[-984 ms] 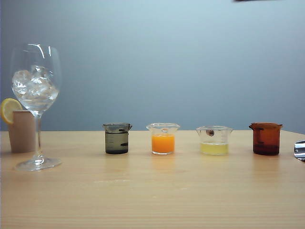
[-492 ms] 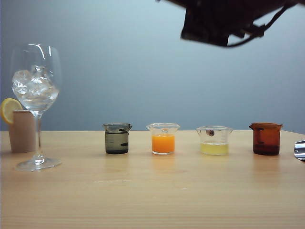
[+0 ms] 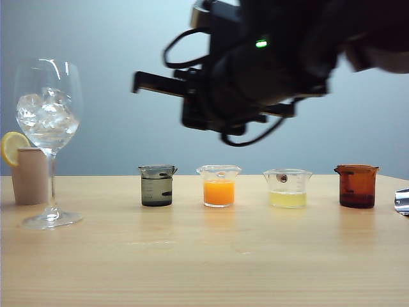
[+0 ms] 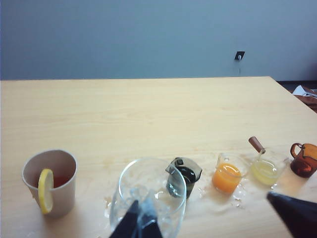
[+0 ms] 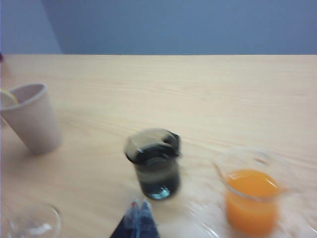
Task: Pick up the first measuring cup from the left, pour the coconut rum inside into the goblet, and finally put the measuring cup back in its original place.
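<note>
Basically nothing of the job is done yet. The measuring cup (image 3: 156, 185) sits on the desk (image 3: 204, 256) in the lower middle-left of the exterior view, first in the row, with the coconut rum (image 3: 156, 194) in it looking greyish through the tinted wall. The goblet (image 3: 48, 137) stands at the far left, ice in the bowl, and I can't see any pour in it so far.

My right gripper (image 5: 138, 218) hangs above the row, in the upper middle of the exterior view. In its wrist view the tips are pinched together with nothing between them, pointing at the cup just beyond. So I'd have to spread them before grabbing.

My left gripper (image 4: 140, 224) shows in its own view with the goblet's rim right behind the tips; they look closed up, holding nothing.

Left to do: grab the cup, carry it to the goblet, tip it, set it back next to the orange cup (image 3: 218, 185).
</note>
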`<act>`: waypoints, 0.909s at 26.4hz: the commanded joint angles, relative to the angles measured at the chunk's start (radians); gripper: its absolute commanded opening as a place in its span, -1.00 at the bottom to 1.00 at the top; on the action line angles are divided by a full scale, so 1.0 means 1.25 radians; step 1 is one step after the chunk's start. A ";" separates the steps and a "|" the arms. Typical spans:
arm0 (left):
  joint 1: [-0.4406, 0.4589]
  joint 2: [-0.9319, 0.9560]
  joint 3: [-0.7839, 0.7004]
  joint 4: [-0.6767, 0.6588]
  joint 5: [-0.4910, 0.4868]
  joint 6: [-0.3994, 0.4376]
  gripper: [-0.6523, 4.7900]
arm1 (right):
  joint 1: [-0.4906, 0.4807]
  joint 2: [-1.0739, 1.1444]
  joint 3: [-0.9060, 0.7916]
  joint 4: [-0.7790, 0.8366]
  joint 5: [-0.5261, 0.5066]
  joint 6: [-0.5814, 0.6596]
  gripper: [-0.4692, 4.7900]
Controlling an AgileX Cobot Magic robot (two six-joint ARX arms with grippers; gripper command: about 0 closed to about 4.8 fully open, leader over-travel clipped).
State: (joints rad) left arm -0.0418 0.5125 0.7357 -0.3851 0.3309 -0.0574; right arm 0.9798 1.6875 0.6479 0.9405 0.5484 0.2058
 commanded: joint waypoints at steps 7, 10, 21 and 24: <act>0.000 -0.002 0.005 0.016 0.027 -0.003 -0.78 | 0.017 0.184 0.199 -0.037 0.068 0.102 -0.86; 0.000 -0.002 0.005 0.019 0.027 -0.003 -0.78 | 0.021 0.243 0.242 -0.036 0.068 0.163 -0.86; 0.000 -0.002 0.005 0.022 0.030 -0.003 -0.78 | 0.025 0.306 0.338 -0.177 0.096 0.168 0.88; 0.000 -0.002 0.005 0.022 0.029 -0.003 -0.78 | 0.023 0.321 0.344 -0.186 0.123 0.174 0.88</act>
State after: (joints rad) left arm -0.0418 0.5125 0.7357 -0.3779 0.3599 -0.0608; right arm 1.0073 2.0842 1.0737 0.7052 0.6895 0.4198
